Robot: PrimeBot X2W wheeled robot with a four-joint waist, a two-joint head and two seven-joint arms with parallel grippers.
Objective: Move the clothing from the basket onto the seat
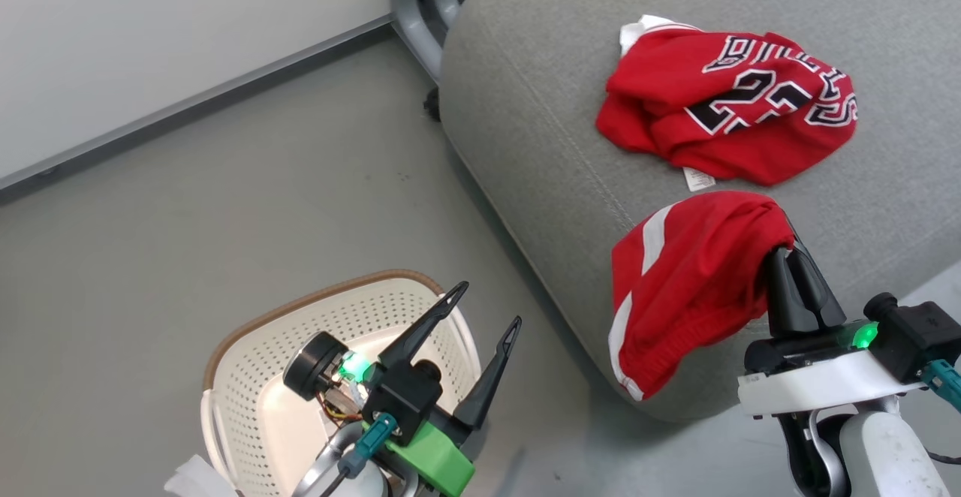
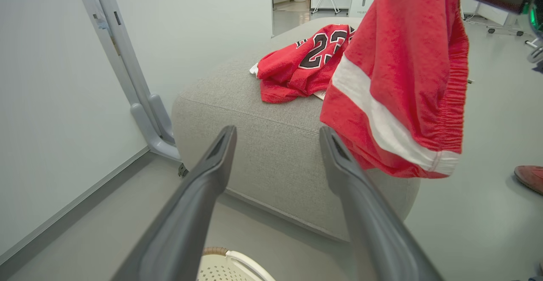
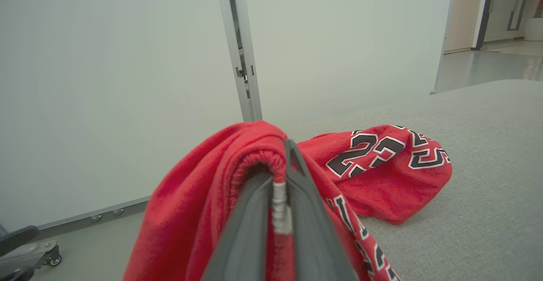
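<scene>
The jersey [image 1: 728, 106] lies crumpled on the seat [image 1: 540, 129]. Its number 23 is legible, its lettering is folded, and the print on its white tag [image 1: 698, 178] is too small to read. The right gripper [image 1: 788, 253] pinches the elastic waistband of the shorts [image 1: 687, 287], which hang at the seat's near edge. The left gripper [image 1: 488, 304] stands spread above the basket [image 1: 248, 347] on the floor, with a grey frame leg [image 1: 420, 16] behind the seat.

A smooth grey floor [image 1: 225, 204] meets a pale partition wall [image 1: 150, 31] along a grey skirting strip [image 1: 188, 110]. A grey metal post [image 3: 242, 60] splits it, its curved foot [image 2: 152, 136] on a caster [image 2: 183, 170]. Beyond, a doorway [image 2: 292, 1] shows a brighter room.
</scene>
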